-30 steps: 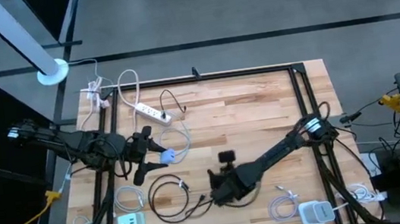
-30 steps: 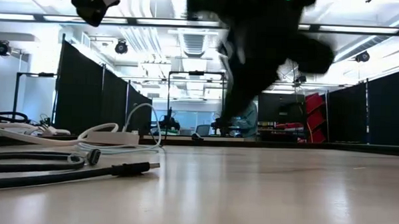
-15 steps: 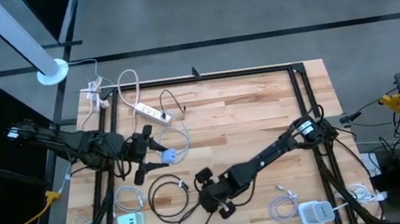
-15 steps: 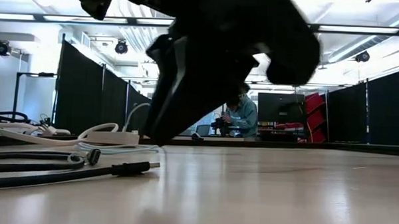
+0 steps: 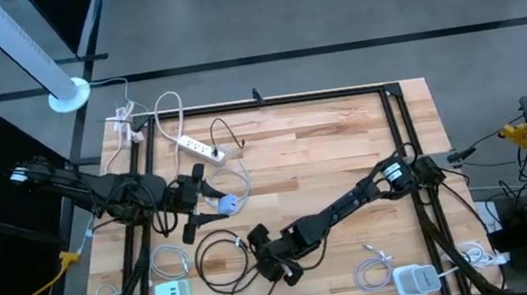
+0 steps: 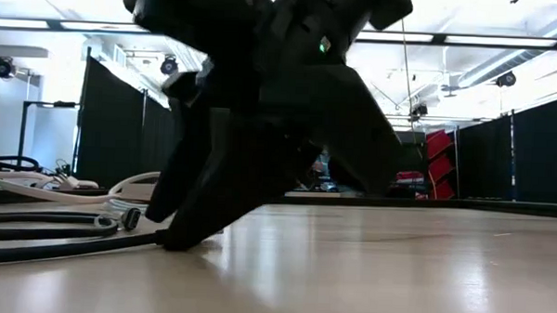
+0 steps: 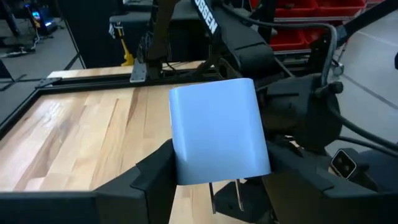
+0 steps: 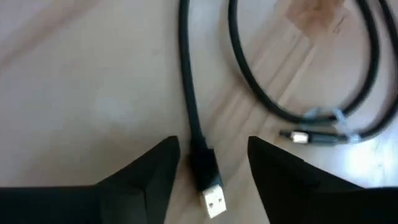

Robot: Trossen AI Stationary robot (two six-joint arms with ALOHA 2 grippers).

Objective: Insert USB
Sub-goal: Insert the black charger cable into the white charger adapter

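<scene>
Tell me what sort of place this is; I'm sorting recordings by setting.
Probably a robotics lab or test hall: a wooden workbench in a black frame, black curtain partitions behind it, red parts bins, and overhead strip lights.

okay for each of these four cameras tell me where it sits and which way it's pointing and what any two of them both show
High view: overhead, looking straight down at the table; both arms show.
Low view: at tabletop height, looking across the table; the right arm fills it.
Left wrist view: on the left arm, looking past the left gripper, shut on the blue charger.
Right wrist view: looking down between the open right gripper at the black USB cable.
Shared: high and left wrist views both show the charger.
</scene>
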